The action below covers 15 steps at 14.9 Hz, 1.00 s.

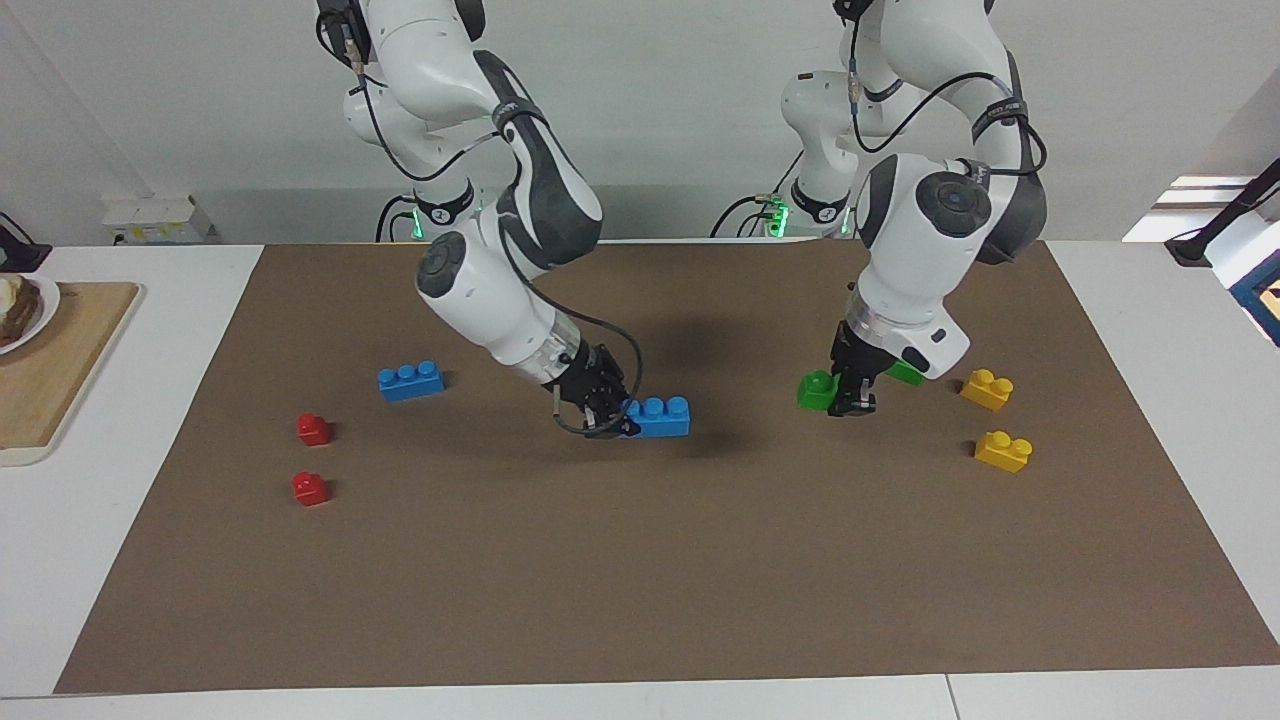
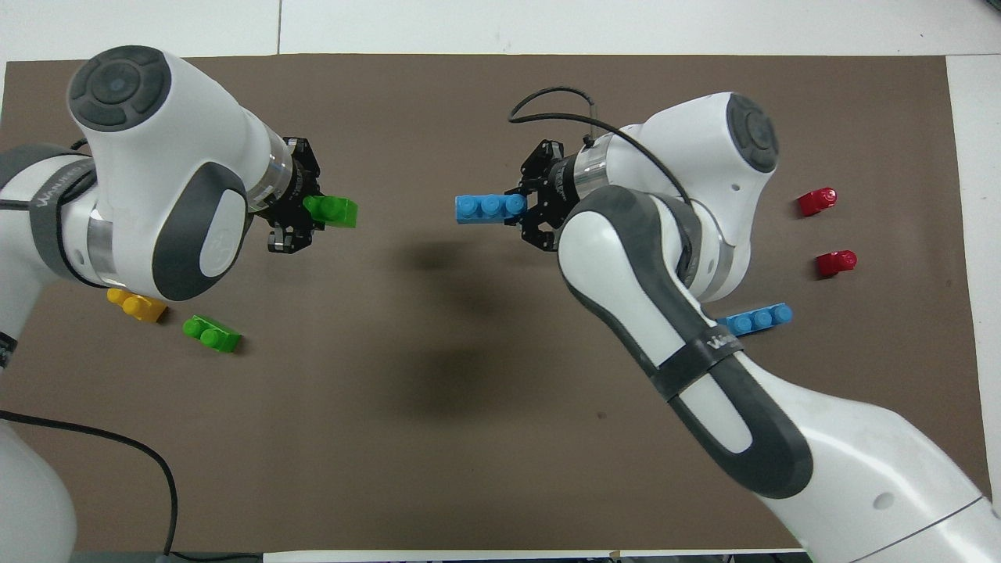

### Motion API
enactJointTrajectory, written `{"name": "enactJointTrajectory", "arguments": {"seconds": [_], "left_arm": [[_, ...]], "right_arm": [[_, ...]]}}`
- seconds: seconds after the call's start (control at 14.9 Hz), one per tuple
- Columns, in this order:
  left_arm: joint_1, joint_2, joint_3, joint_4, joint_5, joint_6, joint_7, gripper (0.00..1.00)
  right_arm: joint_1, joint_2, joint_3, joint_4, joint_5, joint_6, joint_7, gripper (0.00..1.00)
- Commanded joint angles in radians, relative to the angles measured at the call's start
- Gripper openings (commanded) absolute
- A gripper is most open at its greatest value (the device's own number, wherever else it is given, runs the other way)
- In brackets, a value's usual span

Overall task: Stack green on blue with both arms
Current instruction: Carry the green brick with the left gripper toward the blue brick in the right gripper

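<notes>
My left gripper [image 1: 846, 394] [image 2: 307, 213] is shut on one end of a green brick [image 1: 817, 389] [image 2: 333, 210], held above the brown mat. My right gripper [image 1: 622, 419] [image 2: 521, 209] is shut on one end of a blue brick [image 1: 657, 416] [image 2: 488, 207], studs up, over the mat's middle. The two held bricks point at each other with a gap between them. A second green brick [image 1: 908, 374] [image 2: 211, 334] lies on the mat toward the left arm's end, partly hidden in the facing view. A second blue brick [image 1: 411, 380] [image 2: 756, 320] lies toward the right arm's end.
Two yellow bricks [image 1: 987, 388] [image 1: 1003, 450] lie near the resting green one; only one yellow brick [image 2: 138, 305] shows from overhead. Two red bricks [image 1: 313, 429] [image 1: 310, 488] lie toward the right arm's end. A wooden board [image 1: 55, 365] sits off the mat [image 1: 640, 580].
</notes>
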Motion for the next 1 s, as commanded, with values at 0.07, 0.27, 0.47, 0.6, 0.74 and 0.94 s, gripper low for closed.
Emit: {"name": "enactJointTrajectory", "arguments": {"seconds": [0.07,0.27,0.47,0.6,0.74,0.94], "left_arm": [[-0.066,-0.012,0.015,-0.003,0.015,-0.028,-0.105,0.00],[-0.101,-0.019,0.015,-0.012,0.018,-0.022,-0.145,0.00],[-0.143,-0.033,0.015,-0.058,0.021,0.021,-0.192,0.00],[-0.176,-0.041,0.016,-0.107,0.029,0.051,-0.240,0.00],[-0.204,-0.048,0.016,-0.153,0.056,0.093,-0.331,0.00],[-0.220,-0.067,0.015,-0.236,0.092,0.182,-0.378,0.00]], "right_arm": [[0.086,-0.001,-0.004,-0.102,0.050,0.120,-0.046,0.00],[0.091,0.012,-0.004,-0.142,0.121,0.148,-0.132,0.00],[0.115,0.031,-0.004,-0.164,0.211,0.194,-0.184,0.00],[0.114,0.048,-0.004,-0.162,0.213,0.197,-0.184,0.00],[0.114,0.071,-0.004,-0.162,0.213,0.213,-0.188,0.00],[0.131,0.092,-0.004,-0.164,0.213,0.246,-0.192,0.00]]}}
